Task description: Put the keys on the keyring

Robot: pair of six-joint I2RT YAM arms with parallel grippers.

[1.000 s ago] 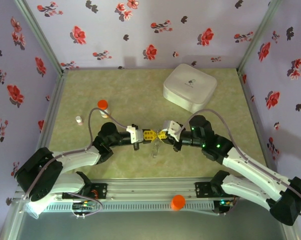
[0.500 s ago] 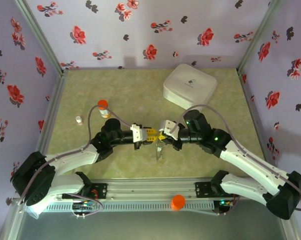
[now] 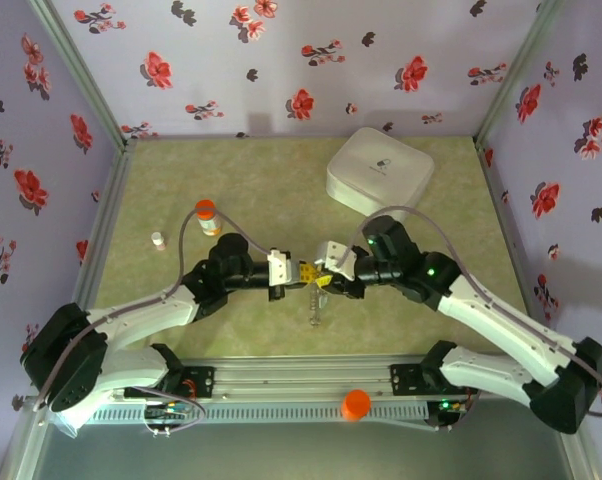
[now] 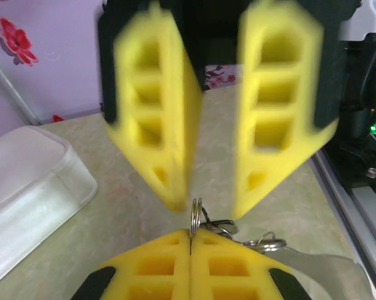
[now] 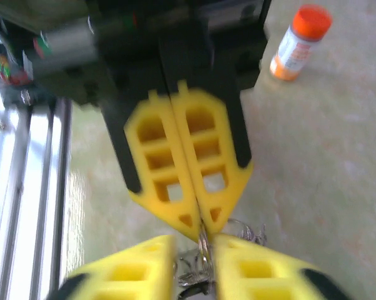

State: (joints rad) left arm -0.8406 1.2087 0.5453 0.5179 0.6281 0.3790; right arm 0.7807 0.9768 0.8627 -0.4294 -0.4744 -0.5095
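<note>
While the orange-capped vial (image 3: 207,214) stands well off to the left on the table (image 3: 181,180), the left gripper (image 3: 303,273) meets its partner at mid-table, its yellow fingers (image 4: 150,275) clenched flat on the keyring (image 4: 195,214), a thin metal ring seen edge-on and standing upright out of the pinch. Just below and to the right of that ring hangs a tangle of smaller loops with the keys (image 4: 322,275); from above the bunch (image 3: 316,305) dangles under the two fingertips, and whether it touches the table I cannot tell. Facing it, the right gripper (image 5: 194,245) has its jaws parted with the ring between them, released and gripping nothing. Farther right and back sits the white box (image 3: 378,175), clear of the work. The step looks like a second hold on the ring, so the left pinch should stay firm and level while the right fingers close squarely on the exposed rim just beside the left tips, not on the loose loops, which would slip or twist the ring sideways.
</note>
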